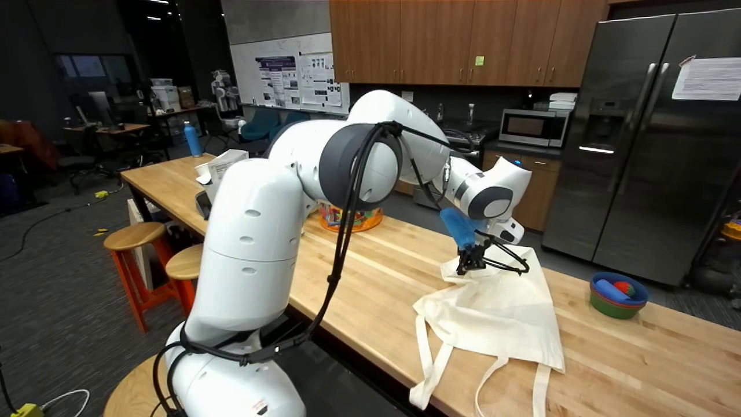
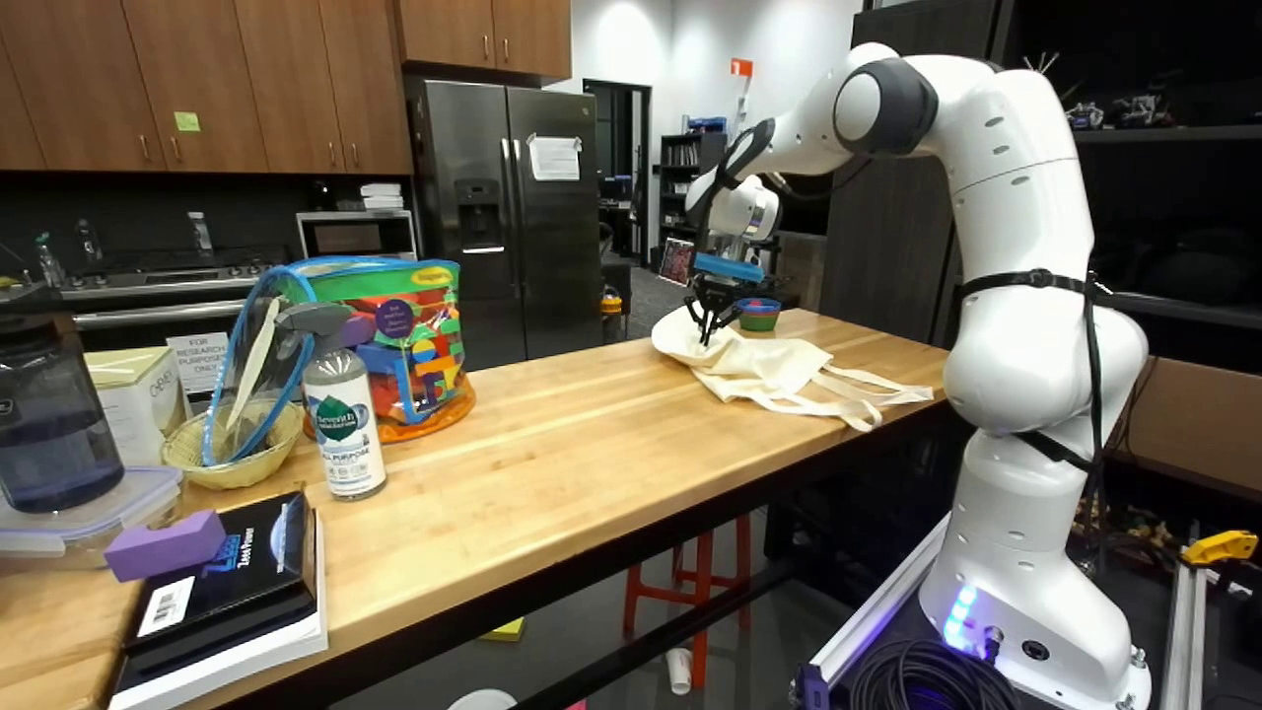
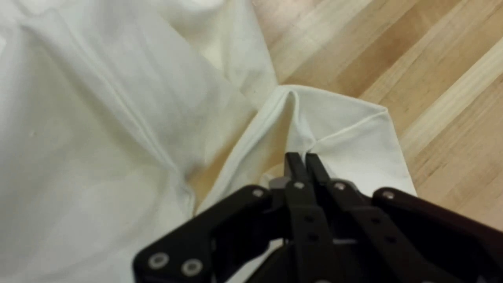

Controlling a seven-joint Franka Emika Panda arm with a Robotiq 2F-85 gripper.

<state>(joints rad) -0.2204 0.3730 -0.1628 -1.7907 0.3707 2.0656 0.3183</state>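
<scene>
A cream cloth tote bag [image 1: 503, 324] lies loosely spread and wrinkled on the wooden table, its straps trailing toward the near edge in an exterior view. Over the bag's far part, my gripper [image 3: 301, 158] points down and is shut on a fold of its fabric. That pinched fold rises between the black fingers [image 3: 295, 165] in the wrist view, with a seam running off to the right. In an exterior view the gripper [image 2: 706, 337] meets the bag [image 2: 764, 367] near its raised end. What the fingers cover of the cloth is hidden.
Close to the bag stand nested bowls [image 1: 618, 296] holding a blue object and a red one. Farther along the table [image 2: 513, 463] are a bag of colorful blocks [image 2: 419, 345], a spray bottle [image 2: 343, 429], a wicker basket [image 2: 237, 459] and a black box [image 2: 227, 562].
</scene>
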